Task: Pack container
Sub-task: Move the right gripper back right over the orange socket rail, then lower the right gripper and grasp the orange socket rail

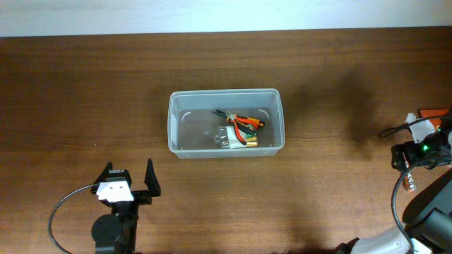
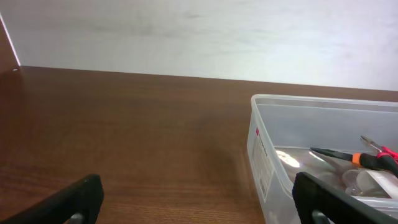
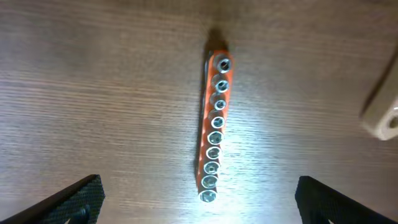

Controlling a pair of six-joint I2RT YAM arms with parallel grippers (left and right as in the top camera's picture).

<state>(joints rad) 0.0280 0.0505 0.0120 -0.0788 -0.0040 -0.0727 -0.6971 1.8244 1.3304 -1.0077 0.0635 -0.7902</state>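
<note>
The container (image 1: pixel 171 124), a clear plastic bin, stands at the table's middle. It holds orange-handled pliers (image 1: pixel 247 122) and a few small pale items. In the left wrist view its near corner (image 2: pixel 264 155) is at the right, with the pliers (image 2: pixel 370 159) inside. My left gripper (image 1: pixel 129 180) is open and empty, in front of the bin's left corner; it also shows in the left wrist view (image 2: pixel 199 199). My right gripper (image 3: pixel 199 199) is open and hovers over an orange socket rail (image 3: pixel 213 127) with several metal sockets, which lies on the table at the far right (image 1: pixel 410 185).
A white object (image 3: pixel 382 118) lies just right of the socket rail. An orange item (image 1: pixel 434 113) sits at the table's right edge behind the right arm (image 1: pixel 424 152). A pale wall runs behind the table's far edge.
</note>
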